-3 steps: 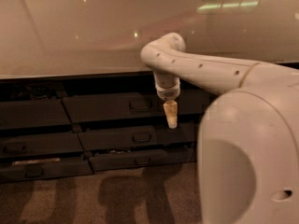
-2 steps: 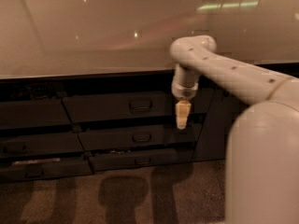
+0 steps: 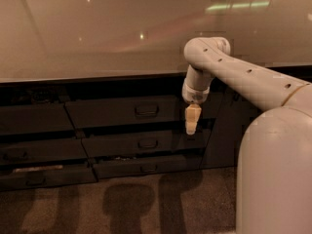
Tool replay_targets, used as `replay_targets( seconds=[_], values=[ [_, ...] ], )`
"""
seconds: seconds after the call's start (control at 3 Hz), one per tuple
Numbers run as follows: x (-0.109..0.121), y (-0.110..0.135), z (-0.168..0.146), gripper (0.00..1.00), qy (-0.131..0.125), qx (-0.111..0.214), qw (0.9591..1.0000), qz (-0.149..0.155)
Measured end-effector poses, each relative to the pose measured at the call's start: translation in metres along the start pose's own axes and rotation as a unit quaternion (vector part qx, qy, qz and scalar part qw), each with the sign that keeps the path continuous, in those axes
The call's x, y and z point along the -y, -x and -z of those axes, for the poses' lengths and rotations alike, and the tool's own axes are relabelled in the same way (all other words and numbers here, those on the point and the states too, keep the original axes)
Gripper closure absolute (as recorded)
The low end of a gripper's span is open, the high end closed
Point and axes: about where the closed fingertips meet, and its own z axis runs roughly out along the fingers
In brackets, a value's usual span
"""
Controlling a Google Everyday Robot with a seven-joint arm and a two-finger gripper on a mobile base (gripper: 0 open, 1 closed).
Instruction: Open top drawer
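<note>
Left of the top drawer (image 3: 107, 112), the neighbouring stack of dark fronts (image 3: 29, 118) is being cut off by the picture's edge, and its details are being lost in shadow. A pale strip (image 3: 36, 168) is showing low on that stack, and what it is cannot be told.

The top drawer itself is sitting below a wide dark gap under the pale counter (image 3: 97, 33), and its small centre handle (image 3: 146, 110) is being left uncovered. Below the top drawer, 2 narrower fronts (image 3: 141, 144) are being stepped back toward the carpet (image 3: 122, 204), where open floor is lying in front of the stack.

Right of the handle, the gripper (image 3: 191, 129) is being hung point-down in front of the top drawer's right end, its tip reaching the drawer's lower edge. It is being seen as 1 tapered tan shape, so how far open it is cannot be told, and nothing is being seen in its hold. Whether it is touching the front cannot be told.

Right of the top drawer, the arm (image 3: 243, 72) is crossing a dark panel, and the robot's body (image 3: 275, 179) is hiding that corner.
</note>
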Motion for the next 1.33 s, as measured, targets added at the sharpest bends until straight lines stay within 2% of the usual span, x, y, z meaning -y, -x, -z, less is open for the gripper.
replay_targets(
  seconds=[0.33, 0.67, 1.33],
  values=[
    [0.0, 0.0, 0.0, 0.0, 0.0, 0.0, 1.0, 0.0],
    [0.0, 0.0, 0.0, 0.19, 0.0, 0.0, 1.0, 0.0],
    [0.0, 0.0, -0.0001, 0.66, 0.0, 0.0, 1.0, 0.0]
  ],
)
